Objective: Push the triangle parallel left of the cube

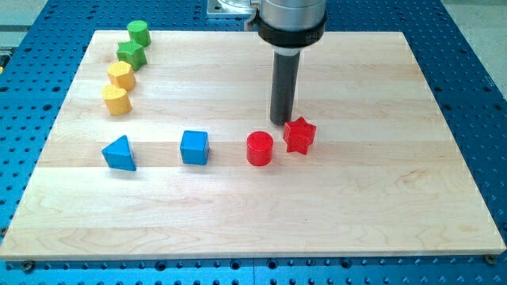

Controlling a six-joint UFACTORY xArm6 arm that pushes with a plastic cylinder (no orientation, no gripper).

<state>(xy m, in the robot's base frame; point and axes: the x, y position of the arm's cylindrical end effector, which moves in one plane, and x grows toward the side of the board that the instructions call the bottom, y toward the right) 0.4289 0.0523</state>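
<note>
Top of the arm is cut off by the view's top edge, so only the lower end of its grey body and the rod show; there's no gripper on it, just my tip [280, 121], which sits right by the red star [299, 134], whether touching I can't tell. The blue triangle [120, 153] lies well off toward the view's left, already left of the blue cube [194, 147] on the wooden board [380, 206] and roughly level with it.

This looks like a robotics lab. A pale wooden board [238, 206] serves as the counter, laid on a blue metal plate [475, 79] drilled with a regular grid of holes, the kind used for mounting equipment. A grey industrial robot arm [291, 20] hangs over it.
</note>
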